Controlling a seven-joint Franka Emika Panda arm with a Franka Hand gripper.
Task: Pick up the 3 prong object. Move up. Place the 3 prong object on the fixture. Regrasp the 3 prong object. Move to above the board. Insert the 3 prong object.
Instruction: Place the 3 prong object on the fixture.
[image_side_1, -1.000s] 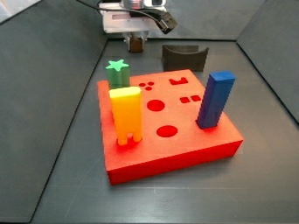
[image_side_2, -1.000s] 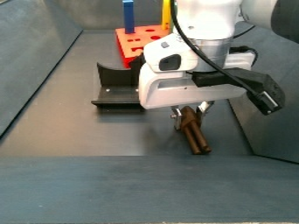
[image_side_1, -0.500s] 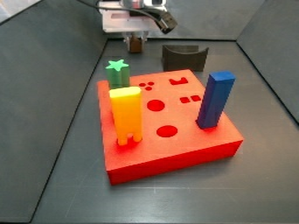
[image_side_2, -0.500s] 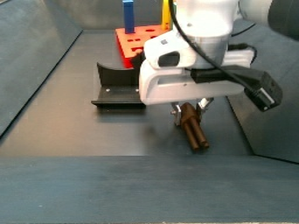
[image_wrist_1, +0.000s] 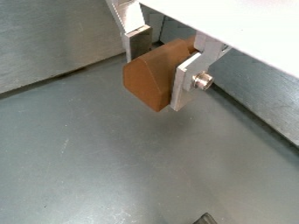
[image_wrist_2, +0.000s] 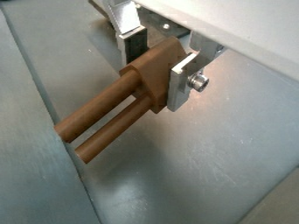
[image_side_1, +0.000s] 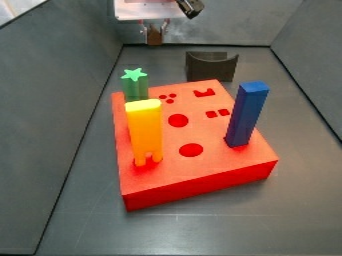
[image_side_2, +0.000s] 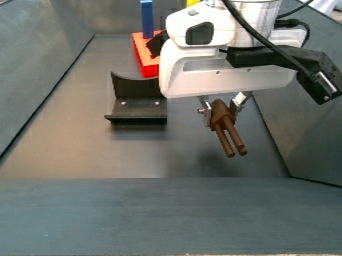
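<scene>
Gripper (image_side_2: 223, 108) pinching the 3 prong object (image_wrist_2: 114, 120), held clear above the floor near the fixture (image_side_2: 135, 97). Pickup done; fixture placement, regrasp and insertion into the board (image_side_1: 201, 140) remain.

My gripper (image_side_2: 221, 106) hangs in the air above the grey floor, pointing down, its white body filling the upper part of a side view. In both wrist views my two flat silver fingers (image_wrist_2: 184, 80) stand close together with their dark pads pressed against the head of the 3 prong object (image_wrist_2: 114, 121), one plate on each side; a round screw head shows on the nearer plate (image_wrist_1: 191, 78). In a side view my gripper (image_side_1: 155, 32) sits high at the far end of the table.
</scene>
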